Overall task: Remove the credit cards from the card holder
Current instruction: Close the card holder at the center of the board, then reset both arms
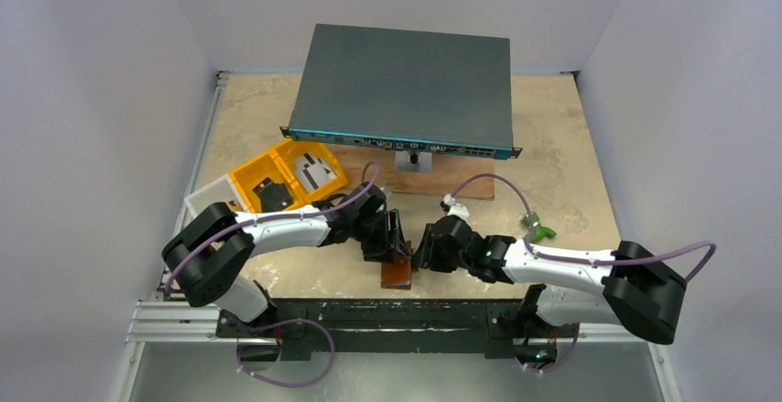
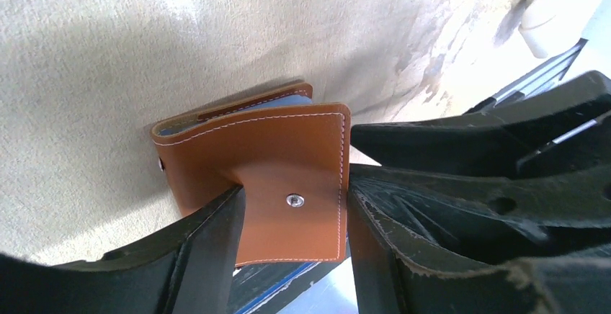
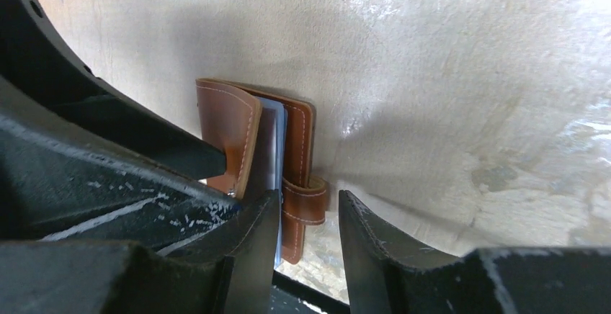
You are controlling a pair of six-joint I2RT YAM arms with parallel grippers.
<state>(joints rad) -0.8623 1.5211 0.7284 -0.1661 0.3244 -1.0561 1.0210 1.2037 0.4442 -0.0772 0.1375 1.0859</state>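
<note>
The brown leather card holder (image 1: 398, 273) lies at the table's near edge between both grippers. My left gripper (image 1: 391, 245) is half open around its lifted top flap (image 2: 284, 163), which carries a metal snap, one finger on each side edge. My right gripper (image 1: 427, 247) is mostly shut and straddles the back cover and strap tab (image 3: 304, 202). Pale blue pockets (image 3: 274, 141) show between the covers; any cards inside are hidden. A white-grey striped card (image 1: 317, 171) and a dark card (image 1: 270, 195) lie in the yellow tray.
The yellow tray (image 1: 247, 176) stands at the left with a clear box (image 1: 205, 201) beside it. A dark network switch (image 1: 406, 88) sits at the back on a wooden block (image 1: 433, 179). A small green object (image 1: 538, 231) lies on the right.
</note>
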